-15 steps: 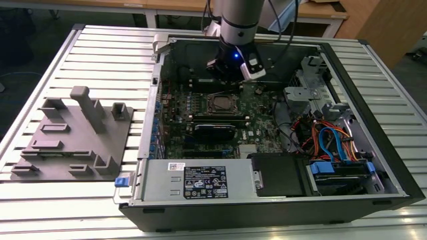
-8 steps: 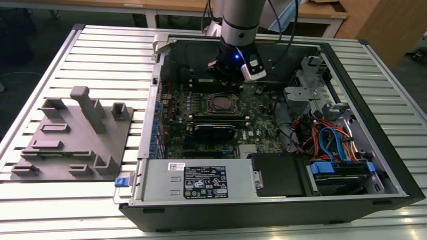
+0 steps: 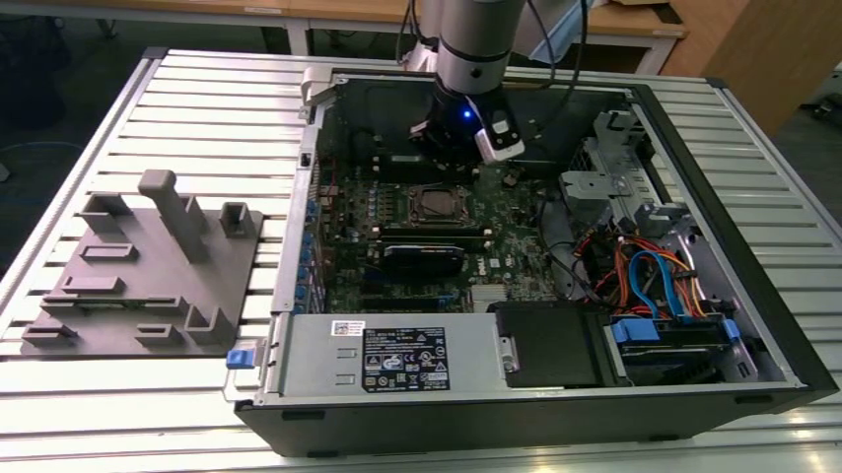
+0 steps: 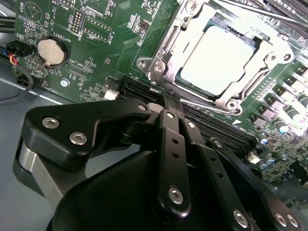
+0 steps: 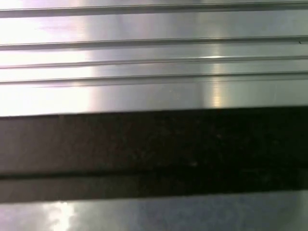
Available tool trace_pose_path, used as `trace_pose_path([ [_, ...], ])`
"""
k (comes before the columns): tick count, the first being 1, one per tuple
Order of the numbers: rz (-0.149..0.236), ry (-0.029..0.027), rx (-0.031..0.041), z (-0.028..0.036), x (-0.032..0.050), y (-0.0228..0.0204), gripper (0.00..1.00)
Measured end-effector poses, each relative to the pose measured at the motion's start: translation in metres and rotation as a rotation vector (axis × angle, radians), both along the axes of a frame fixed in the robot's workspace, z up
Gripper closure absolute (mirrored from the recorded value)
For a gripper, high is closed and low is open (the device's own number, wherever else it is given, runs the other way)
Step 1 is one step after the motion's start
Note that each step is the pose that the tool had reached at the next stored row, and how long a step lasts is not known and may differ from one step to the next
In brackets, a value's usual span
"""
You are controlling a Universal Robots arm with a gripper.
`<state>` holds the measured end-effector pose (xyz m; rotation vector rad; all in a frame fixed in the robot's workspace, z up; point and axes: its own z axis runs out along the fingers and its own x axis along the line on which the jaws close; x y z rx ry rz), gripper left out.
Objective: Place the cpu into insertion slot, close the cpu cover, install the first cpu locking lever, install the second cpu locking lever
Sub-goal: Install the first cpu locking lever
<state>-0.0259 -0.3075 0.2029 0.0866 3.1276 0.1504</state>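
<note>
A robot arm leans into an open computer case [image 3: 736,325] on a ribbed metal worktop [image 3: 197,89], its hand [image 4: 166,103] held just above the green motherboard [image 4: 96,43]. In the second wrist view the black fingers [image 4: 169,144] lie pressed together with nothing between them, their tips close beside the near edge of the insertion slot [image 4: 161,60].

The cpu [image 4: 219,55] already sits in that slot, its pale metal top showing through the square window of the cpu cover [image 4: 260,62], which lies down over it. A thin metal rod crosses the far corner of the socket; whether either locking lever is latched cannot be told from here.

The risks, as a judgement, lie in the tight quarters. The fingertips hang next to the long black memory slots [image 4: 211,130] and small upright capacitors [image 4: 262,161], so a sideways drift could strike them. A push landing on the cover's frame rather than on a lever could load the chip unevenly, and a lever slipping off smooth closed fingers could spring back. The coin battery [image 4: 50,51] lies well clear. On the exterior view's left, a grey fixture tray [image 3: 138,286] rests on the worktop beside the case.
</note>
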Motion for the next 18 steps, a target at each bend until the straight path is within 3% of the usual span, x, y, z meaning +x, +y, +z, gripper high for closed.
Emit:
trace_pose_path([
  [9,-0.001,0.0000,0.0000,-0.0030,0.0008,0.0000,0.90],
  [18,-0.001,-0.0001,0.0000,-0.0019,0.0011,0.0000,0.90],
])
